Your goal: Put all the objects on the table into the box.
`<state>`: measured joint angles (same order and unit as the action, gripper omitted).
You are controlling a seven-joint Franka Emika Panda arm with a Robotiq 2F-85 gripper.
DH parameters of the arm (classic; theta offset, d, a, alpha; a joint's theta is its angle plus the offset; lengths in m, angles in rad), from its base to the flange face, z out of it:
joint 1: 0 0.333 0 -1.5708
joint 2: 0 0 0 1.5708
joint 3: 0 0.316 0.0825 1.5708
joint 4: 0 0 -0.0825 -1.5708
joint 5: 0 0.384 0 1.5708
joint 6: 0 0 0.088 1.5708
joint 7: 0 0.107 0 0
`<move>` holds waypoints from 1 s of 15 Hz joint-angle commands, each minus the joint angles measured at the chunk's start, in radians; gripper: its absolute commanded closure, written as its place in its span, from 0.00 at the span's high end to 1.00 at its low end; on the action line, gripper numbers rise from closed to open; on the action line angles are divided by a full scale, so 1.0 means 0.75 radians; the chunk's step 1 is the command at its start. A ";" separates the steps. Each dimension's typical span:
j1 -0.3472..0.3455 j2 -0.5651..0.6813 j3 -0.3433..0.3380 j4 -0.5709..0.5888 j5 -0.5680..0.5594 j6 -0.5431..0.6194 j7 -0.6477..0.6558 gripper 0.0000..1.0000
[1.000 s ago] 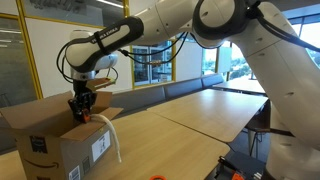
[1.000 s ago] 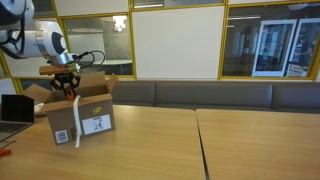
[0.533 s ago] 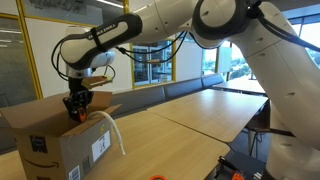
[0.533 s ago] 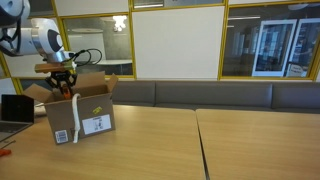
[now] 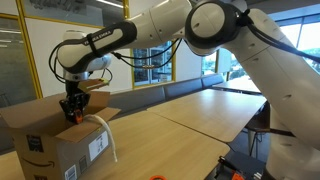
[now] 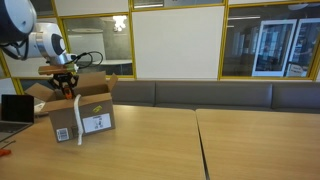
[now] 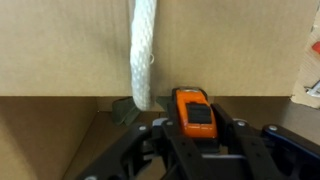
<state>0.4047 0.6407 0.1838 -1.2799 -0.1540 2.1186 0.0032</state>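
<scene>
The brown cardboard box [image 5: 55, 145] stands open on the light wood table [image 5: 180, 120]; it also shows in an exterior view [image 6: 92, 118]. My gripper [image 5: 72, 115] hangs over the open top and also shows in the exterior view [image 6: 66, 92]. In the wrist view it is shut on a small orange-red item [image 7: 195, 112] with a dark panel. The white rope [image 5: 107, 135] [image 7: 143, 55] hangs from the box over its side, as both the exterior [image 6: 77, 128] and wrist views show. A small dark grey-green shape [image 7: 122, 112] lies by the rope's lower end inside the box.
A laptop [image 6: 14, 108] sits beside the box. A small red thing [image 6: 5, 150] lies at the table's edge, and an orange thing [image 5: 157, 177] at the front edge. A grey bench [image 6: 220, 95] runs along the glass wall. A seam [image 6: 198, 140] divides the tabletop.
My gripper has shifted slightly sideways over the box opening, still holding the orange-red item. The rope's hanging end has swung a little.
</scene>
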 commanded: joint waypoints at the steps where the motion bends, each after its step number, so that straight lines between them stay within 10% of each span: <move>1: 0.033 0.135 -0.005 0.200 0.000 -0.054 0.004 0.15; 13: 0.110 0.321 -0.031 0.502 -0.005 -0.145 0.001 0.15; 14: 0.112 0.350 -0.044 0.532 -0.010 -0.163 0.014 0.60; 15: 0.109 0.374 -0.046 0.563 -0.004 -0.189 0.011 0.64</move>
<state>0.4729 0.8230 0.1745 -0.9794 -0.1540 2.0251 0.0049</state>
